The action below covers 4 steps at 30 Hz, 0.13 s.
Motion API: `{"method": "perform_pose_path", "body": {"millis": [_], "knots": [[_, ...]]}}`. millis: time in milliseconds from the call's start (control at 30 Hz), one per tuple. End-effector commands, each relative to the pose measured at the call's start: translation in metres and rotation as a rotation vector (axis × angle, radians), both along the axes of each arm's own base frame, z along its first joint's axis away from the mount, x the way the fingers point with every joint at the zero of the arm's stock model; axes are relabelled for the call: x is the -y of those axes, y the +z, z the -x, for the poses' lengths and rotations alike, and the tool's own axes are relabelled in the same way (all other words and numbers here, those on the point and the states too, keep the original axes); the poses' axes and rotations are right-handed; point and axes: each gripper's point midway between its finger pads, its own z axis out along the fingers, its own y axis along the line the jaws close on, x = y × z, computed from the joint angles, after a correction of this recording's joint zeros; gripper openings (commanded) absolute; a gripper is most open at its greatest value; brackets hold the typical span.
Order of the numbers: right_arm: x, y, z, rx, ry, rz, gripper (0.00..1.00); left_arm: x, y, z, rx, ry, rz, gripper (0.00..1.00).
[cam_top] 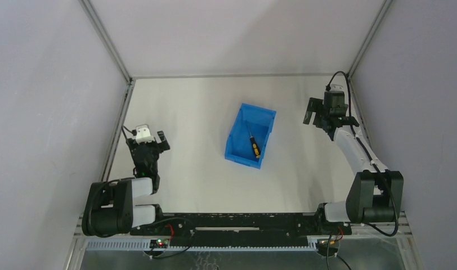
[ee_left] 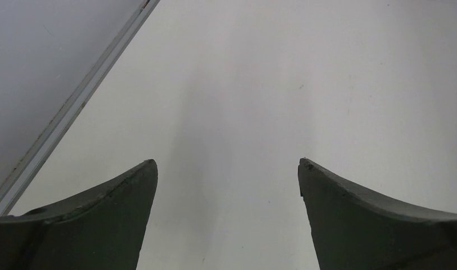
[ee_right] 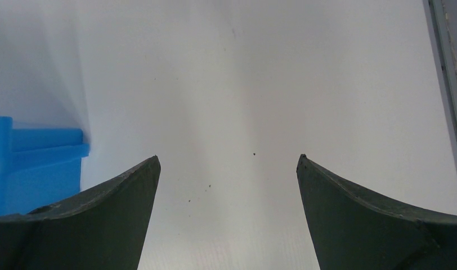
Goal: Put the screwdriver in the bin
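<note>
The blue bin (cam_top: pixel 237 147) stands in the middle of the table. The screwdriver (cam_top: pixel 253 144) lies inside it, thin shaft pointing away, black and yellow handle toward the near end. My right gripper (cam_top: pixel 317 119) is open and empty to the right of the bin, near the right wall. In the right wrist view the gripper (ee_right: pixel 227 160) is open over bare table, and a corner of the bin (ee_right: pixel 29 169) shows at the left edge. My left gripper (cam_top: pixel 153 142) is open and empty at the left side; the left wrist view shows it (ee_left: pixel 227 163) over bare table.
White walls close in the table on the left, back and right. An aluminium frame rail (ee_left: pixel 74 104) runs along the table's left edge, and another (ee_right: pixel 447 90) along the right edge. The arm bases and a black rail (cam_top: pixel 237 222) sit at the near edge.
</note>
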Motion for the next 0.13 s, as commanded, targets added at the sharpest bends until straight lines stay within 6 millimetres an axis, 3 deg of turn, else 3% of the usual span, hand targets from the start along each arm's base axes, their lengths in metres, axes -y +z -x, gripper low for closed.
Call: {"method": "perform_pose_path", "body": {"millis": [0, 100], "knots": [[-0.0025, 0.0137, -0.0056, 0.065, 0.026, 0.004, 1.00, -0.0023, 0.0403, -0.0149, 0.124, 0.006, -0.028, 1.00], [-0.0031, 0.0155, -0.0060, 0.072, 0.023, -0.002, 1.00, -0.0023, 0.0400, -0.0150, 0.123, 0.006, -0.028, 1.00]]}}
